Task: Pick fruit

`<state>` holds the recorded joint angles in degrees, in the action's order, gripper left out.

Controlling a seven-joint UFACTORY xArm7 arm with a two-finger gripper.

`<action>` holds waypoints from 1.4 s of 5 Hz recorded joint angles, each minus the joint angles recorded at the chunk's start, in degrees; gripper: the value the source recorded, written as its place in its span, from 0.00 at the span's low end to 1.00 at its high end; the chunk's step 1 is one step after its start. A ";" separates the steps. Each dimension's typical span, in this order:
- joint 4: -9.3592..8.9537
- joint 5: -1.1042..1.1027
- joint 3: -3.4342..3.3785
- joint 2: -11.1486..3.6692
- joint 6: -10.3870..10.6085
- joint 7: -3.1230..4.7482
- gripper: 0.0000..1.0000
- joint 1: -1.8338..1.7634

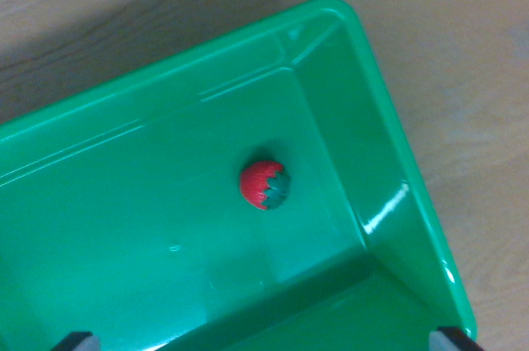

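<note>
A small red strawberry (264,185) with a dark green leafy cap lies on the floor of a green plastic bin (376,132), toward the wrist view's right wall. My gripper (269,343) is above the bin; only its two dark fingertips (76,341) show at the bottom corners of the wrist view, far apart, so it stands open with nothing between them. The strawberry is well ahead of the fingertips, roughly midway between them.
The bin rests on a light wooden tabletop (463,45) that shows along the top and the wrist view's right. The bin's near wall casts a dark band across the bottom of its floor.
</note>
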<state>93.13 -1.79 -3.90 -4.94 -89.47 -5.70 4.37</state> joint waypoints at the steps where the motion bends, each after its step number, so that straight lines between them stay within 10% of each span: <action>1: 0.00 0.00 0.00 0.00 0.01 0.01 0.00 0.00; 7: -0.73 -0.21 0.23 -0.58 1.03 -0.62 0.00 0.00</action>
<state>92.40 -2.00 -3.67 -5.52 -88.44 -6.32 4.38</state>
